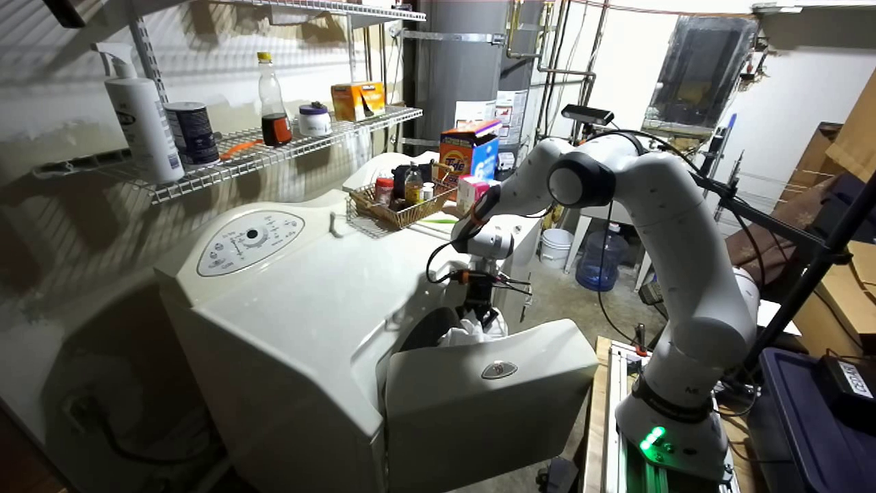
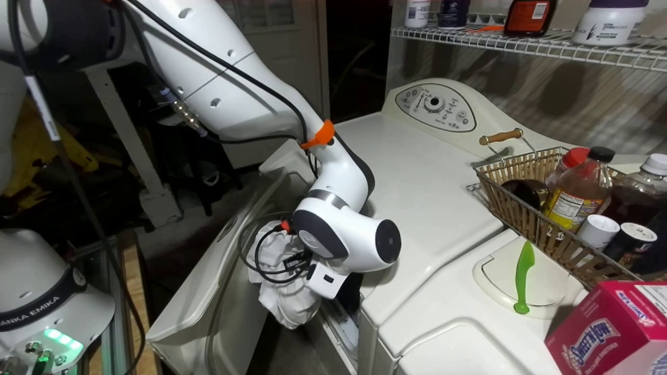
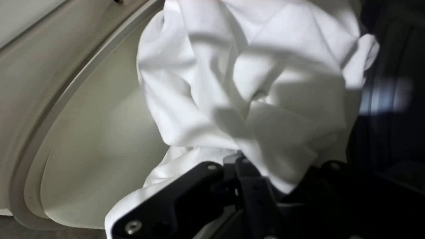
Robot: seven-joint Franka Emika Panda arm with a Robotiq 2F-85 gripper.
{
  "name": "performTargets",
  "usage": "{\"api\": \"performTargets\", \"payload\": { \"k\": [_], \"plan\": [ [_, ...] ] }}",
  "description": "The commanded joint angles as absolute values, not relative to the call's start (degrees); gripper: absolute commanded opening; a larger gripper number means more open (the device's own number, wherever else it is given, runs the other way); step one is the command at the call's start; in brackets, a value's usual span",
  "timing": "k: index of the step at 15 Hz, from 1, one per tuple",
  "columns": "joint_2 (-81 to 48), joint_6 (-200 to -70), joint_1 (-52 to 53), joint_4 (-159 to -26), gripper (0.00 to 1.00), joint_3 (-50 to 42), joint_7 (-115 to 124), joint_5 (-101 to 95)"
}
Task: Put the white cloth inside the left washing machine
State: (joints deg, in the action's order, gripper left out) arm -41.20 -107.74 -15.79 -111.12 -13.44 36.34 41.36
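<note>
The cloth [image 3: 245,89] looks like matt, wrinkled fabric, the washing machine [image 1: 308,287] smooth and glossy, the basket handle [image 2: 502,137] wooden.

Shadows [image 1: 48,103] stripe the pale wall [image 1: 219,82]; the floor [image 1: 556,308] is grey.

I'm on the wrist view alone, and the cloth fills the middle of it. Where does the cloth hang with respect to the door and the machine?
Observer: In an exterior view, the cloth hangs in the gap between the open door and the front of the machine.
Operator: Anything standing up top that I can't see?
Observer: Yes, a basket with bottles in it stands toward the back.
Operator: Any signal showing?
Observer: Green lights glow on the base, visible in both exterior views.
</note>
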Motion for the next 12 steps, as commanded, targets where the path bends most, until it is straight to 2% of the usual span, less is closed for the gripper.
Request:
{"api": "performTargets", "payload": {
  "k": [1, 2, 6, 12],
  "plan": [
    [-41.36, -107.48, -15.46, -110.88, 0.14, -13.8, 36.4, 41.73],
    [-41.33, -107.5, -15.45, -110.88, 0.03, -13.77, 36.5, 41.79],
    [-43.26, -114.88, -14.1, -109.96, 0.03, -12.71, 41.53, 46.73],
    [-46.13, -119.27, -14.22, -110.85, 0.03, -11.22, 48.06, 56.96]
  ]
}}
